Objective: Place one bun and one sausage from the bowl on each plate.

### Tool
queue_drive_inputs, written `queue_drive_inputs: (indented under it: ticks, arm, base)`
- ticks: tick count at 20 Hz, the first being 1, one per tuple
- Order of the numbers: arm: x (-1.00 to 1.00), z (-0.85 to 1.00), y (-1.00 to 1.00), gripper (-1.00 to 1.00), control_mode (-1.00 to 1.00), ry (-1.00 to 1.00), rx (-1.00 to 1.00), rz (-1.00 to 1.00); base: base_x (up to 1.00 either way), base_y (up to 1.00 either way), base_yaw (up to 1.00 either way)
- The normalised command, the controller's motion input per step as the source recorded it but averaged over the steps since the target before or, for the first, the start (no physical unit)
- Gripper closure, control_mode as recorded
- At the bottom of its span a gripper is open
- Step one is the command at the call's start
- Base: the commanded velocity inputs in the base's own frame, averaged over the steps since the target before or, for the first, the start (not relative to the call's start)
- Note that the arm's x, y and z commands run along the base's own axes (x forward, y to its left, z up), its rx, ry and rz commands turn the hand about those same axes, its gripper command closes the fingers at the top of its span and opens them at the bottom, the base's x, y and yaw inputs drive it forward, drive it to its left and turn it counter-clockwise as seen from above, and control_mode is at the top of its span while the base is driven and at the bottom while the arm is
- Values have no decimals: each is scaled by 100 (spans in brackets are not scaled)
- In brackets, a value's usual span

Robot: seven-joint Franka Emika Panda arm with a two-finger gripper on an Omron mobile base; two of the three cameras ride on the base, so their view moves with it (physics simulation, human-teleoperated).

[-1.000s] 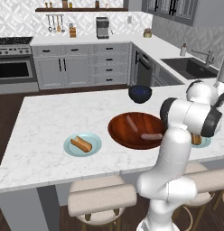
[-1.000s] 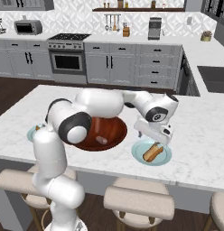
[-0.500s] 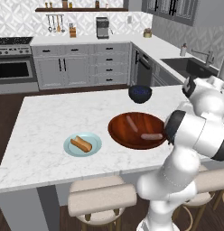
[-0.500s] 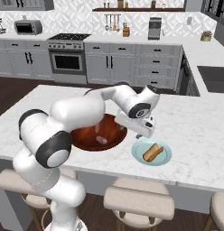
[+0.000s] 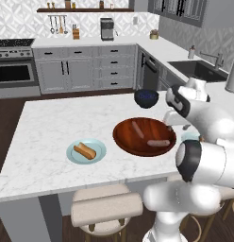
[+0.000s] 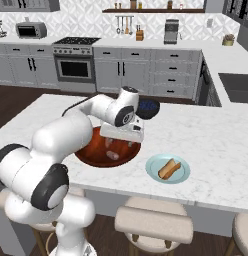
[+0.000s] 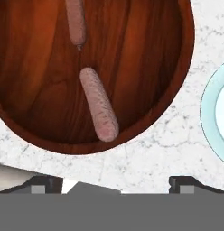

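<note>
The wooden bowl (image 5: 122, 137) (image 6: 91, 155) (image 7: 37, 90) holds two sausages (image 7: 99, 104) (image 7: 76, 22), also seen from the base (image 5: 158, 142) (image 5: 136, 127) (image 6: 112, 155). One pale-blue plate (image 5: 101, 152) carries a bun (image 5: 85, 151). The other plate (image 6: 152, 167) (image 7: 212, 113) carries a bun (image 6: 168, 168) too. My gripper (image 7: 114, 185) (image 6: 121, 144) (image 5: 171, 126) hangs open over the bowl's rim on the side toward this second plate, nothing between its fingertips (image 7: 186, 182).
A small dark blue-black bowl (image 5: 146, 98) (image 6: 147, 107) stands on the marble island behind the wooden bowl. Stools line the island's near edge. The arm hides the far part of the wooden bowl in the right base view.
The arm swung from above the plate with the bun back to the wooden bowl's rim. The bun stays on that plate. The jaws remain wide.
</note>
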Motion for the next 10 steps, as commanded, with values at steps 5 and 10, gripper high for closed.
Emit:
queue_drive_inputs:
  ticks: [5,10]
  arm:
    - [22,-32,45,-100,-100,13,-16,23]
    - [41,-36,9,-100,-100,11,-8,7]
  base:
    - [0,0,0]
    - [0,0,0]
